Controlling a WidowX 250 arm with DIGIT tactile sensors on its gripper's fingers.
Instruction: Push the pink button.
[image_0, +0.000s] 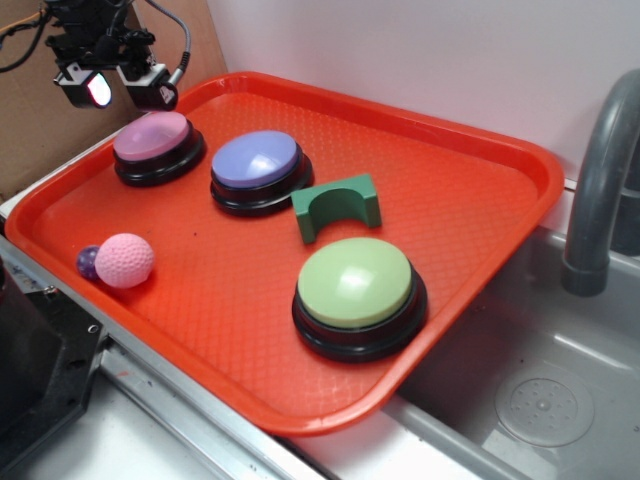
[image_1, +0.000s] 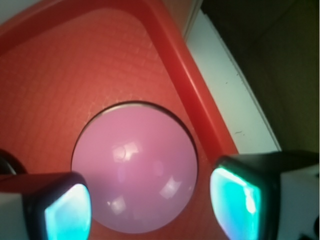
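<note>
— Three buttons sat on the tray (image_0: 470, 130); where was yours?
— Far left: the pink button (image_0: 152, 138), near the rim. I held the gripper (image_0: 118, 88) above it, fingers (image_1: 62, 210) spread, empty, so I could press straight down.

No legible text or labels.

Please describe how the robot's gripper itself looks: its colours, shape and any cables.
The gripper is black, with two blocky fingers whose outer shells look pale grey to white. In the wrist view the finger pads glow cyan-green; in the exterior view one inner face looks reddish-white. A grey cable loops beside the black body, and orange wires show behind it.
</note>
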